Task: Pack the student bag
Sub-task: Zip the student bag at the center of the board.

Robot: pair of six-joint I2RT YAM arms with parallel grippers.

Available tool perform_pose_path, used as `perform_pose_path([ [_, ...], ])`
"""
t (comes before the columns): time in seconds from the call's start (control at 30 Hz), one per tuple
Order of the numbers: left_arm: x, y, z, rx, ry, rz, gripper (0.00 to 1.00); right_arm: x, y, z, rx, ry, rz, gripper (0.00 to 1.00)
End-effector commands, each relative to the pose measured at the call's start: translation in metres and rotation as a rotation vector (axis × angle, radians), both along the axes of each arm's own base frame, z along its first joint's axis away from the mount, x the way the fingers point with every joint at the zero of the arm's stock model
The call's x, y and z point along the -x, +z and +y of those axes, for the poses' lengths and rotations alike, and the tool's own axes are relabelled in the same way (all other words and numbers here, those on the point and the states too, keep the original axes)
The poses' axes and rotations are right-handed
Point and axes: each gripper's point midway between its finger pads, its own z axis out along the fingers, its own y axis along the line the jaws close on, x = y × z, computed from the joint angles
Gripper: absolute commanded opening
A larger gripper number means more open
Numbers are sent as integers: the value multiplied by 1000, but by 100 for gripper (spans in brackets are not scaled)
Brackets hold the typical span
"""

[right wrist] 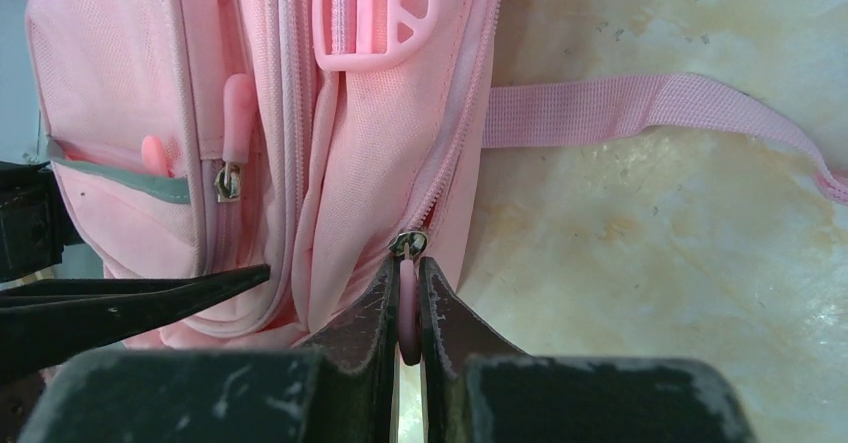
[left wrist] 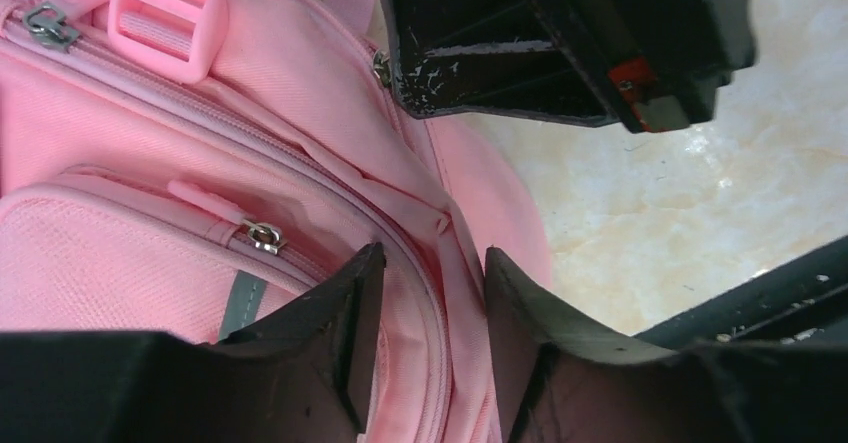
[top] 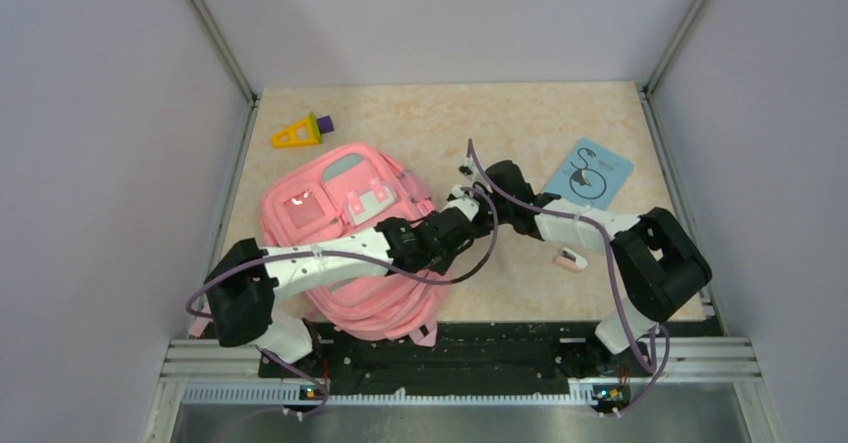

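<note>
Top camera looks down from behind; both close wrist cameras seemingly share the student bag (right wrist: 370, 133).

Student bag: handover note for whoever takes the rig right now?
Right end effector: shut on the zipper pull at the right edge of the student bag.
Left end effector: open, fingers straddling a bag seam.
Bag lies on the table's near-left; blue booklet, yellow-purple toy and small pink item lie outside it.
Done: zipper pull gripped.
Left, likely: unzip, load the items, close.
</note>
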Motion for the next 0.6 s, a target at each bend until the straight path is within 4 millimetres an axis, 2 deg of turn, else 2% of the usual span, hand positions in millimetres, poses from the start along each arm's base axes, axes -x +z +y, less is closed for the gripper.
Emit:
perform_pose_path([
  [0.0, -13, 4, 20, -160, 56, -120, 39, 0, 37, 7, -72, 19, -89, 0],
  [0.07, -10, 0, 27, -195, 62, -120, 26, -1, 41, 6, -75, 16, -101, 0],
  [0.17, -1, -2, 36, -196, 69, -108, 0, -5, 45, 5, -70, -1, -118, 0],
  [0.27, 17, 2, 43, -141, 41, -68, 0, -10, 43, 1, -31, -20, -120, 0],
  [0.37, 36, 15, 53, -53, 19, -24, 0, -15, 45, 2, -34, -18, -127, 0],
  [0.57, 67, 26, 90, -35, 62, 66, 0, -21, 53, 11, -52, 29, -131, 0],
])
